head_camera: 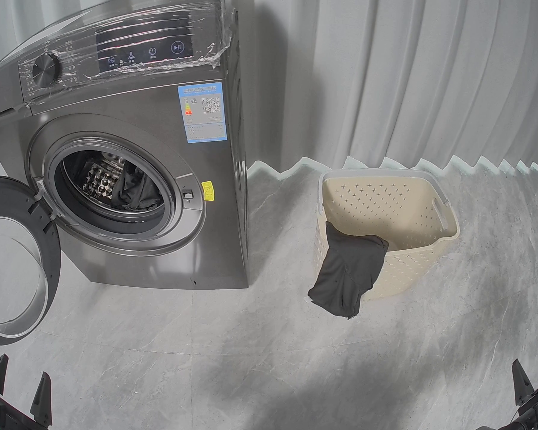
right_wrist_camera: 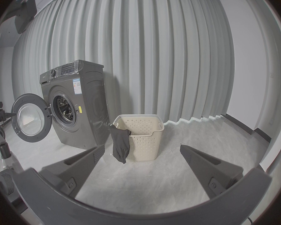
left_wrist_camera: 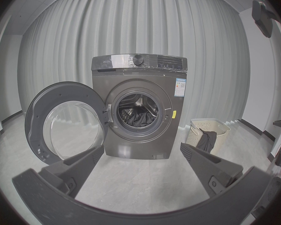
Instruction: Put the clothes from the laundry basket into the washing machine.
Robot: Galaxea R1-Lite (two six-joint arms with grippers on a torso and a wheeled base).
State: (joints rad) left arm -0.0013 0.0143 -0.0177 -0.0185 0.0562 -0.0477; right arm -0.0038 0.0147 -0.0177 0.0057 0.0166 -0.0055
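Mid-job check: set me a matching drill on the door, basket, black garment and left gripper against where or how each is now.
1 door
2 basket
3 black garment
4 left gripper

a draped over the basket rim
b swung open
c on the floor, right of the washer
d jaws apart, holding nothing

Pairs: 1-b, 2-c, 3-a, 4-d

Grey washing machine [head_camera: 161,234], cream perforated laundry basket [head_camera: 412,222], black garment [head_camera: 348,270]

Washing machine [head_camera: 221,222]: grey metal, satin sheen; crinkled glossy plastic film [head_camera: 155,28] on top. Laundry basket [head_camera: 412,264]: matt cream perforated plastic. Garment [head_camera: 348,270]: dark matt cloth. Floor [head_camera: 281,359]: smooth marbled tile.
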